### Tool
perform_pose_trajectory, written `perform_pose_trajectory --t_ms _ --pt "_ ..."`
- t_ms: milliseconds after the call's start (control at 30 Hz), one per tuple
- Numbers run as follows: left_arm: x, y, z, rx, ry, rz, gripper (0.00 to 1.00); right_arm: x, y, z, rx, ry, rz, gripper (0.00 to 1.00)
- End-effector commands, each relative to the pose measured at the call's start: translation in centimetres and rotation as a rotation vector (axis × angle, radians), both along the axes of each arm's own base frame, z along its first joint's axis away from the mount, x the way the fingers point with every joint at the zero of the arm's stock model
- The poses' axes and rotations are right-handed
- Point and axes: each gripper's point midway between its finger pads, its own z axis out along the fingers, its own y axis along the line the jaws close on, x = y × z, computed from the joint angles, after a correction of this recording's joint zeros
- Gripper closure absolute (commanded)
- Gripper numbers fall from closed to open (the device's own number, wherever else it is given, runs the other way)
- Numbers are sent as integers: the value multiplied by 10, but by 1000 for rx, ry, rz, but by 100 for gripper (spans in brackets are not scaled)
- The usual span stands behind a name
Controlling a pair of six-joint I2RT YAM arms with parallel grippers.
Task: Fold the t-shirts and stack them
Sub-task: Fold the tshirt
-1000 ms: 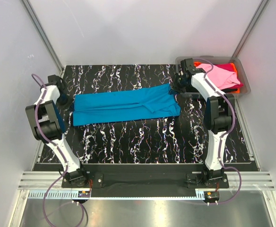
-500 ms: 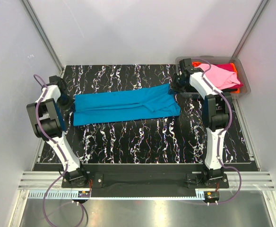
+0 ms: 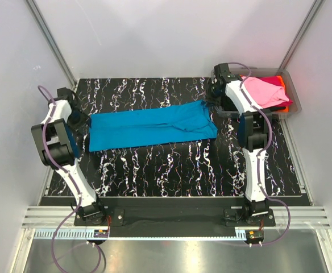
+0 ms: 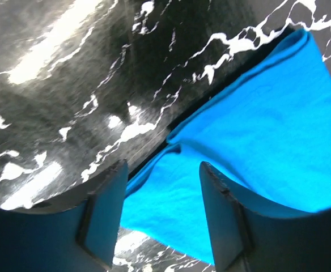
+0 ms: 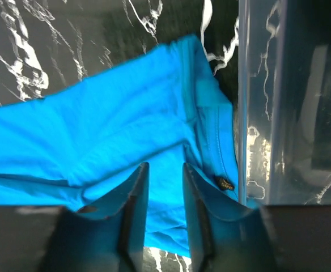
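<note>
Across the middle of the black marbled bench [image 3: 171,165], you have the turquoise t-shirt [image 3: 152,126] lying flat as a long band that runs left to right. Your left gripper [image 4: 162,170] hangs over its left end, jaws wide apart and empty. Your right gripper [image 5: 164,170] sits above the right end, just beside the clear bin [image 3: 294,99], jaws only narrowly apart with nothing between them. At the upper right of the overhead view, the pink t-shirt [image 3: 262,91] lies in the bin on top of the orange t-shirt [image 3: 285,106] and the magenta t-shirt [image 3: 276,81].
</note>
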Motion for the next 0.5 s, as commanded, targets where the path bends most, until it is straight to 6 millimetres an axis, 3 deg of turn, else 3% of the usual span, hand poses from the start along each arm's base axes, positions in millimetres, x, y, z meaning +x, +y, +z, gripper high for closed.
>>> perform_pose_trajectory --t_ms 0,133,167,233,267,333,367,400,467 --pt "-1 5 41 57 -72 5 40 0 -11 44 -43 -33 2 61" --pt "-34 -17 48 37 -90 -7 40 -26 0 67 -59 -44 33 51" --pt "-38 -22 51 35 -103 -19 40 -37 18 80 -53 -69 78 49" --pt "-50 -36 57 32 -137 -53 41 -60 36 72 -64 -33 125 49" --pt "-53 -43 60 18 -156 -73 43 -72 57 82 -51 -61 165 48" --pt "-58 -62 63 4 -201 -122 45 -97 76 65 -49 -21 207 49" --pt "-58 -72 62 -24 -218 -144 47 -108 99 75 -21 -58 241 50" --pt "-59 -83 61 -42 -227 -172 48 -121 103 60 -27 -27 251 52" --pt "-61 -92 48 -74 -218 -189 51 -129 116 60 -6 -41 260 55"
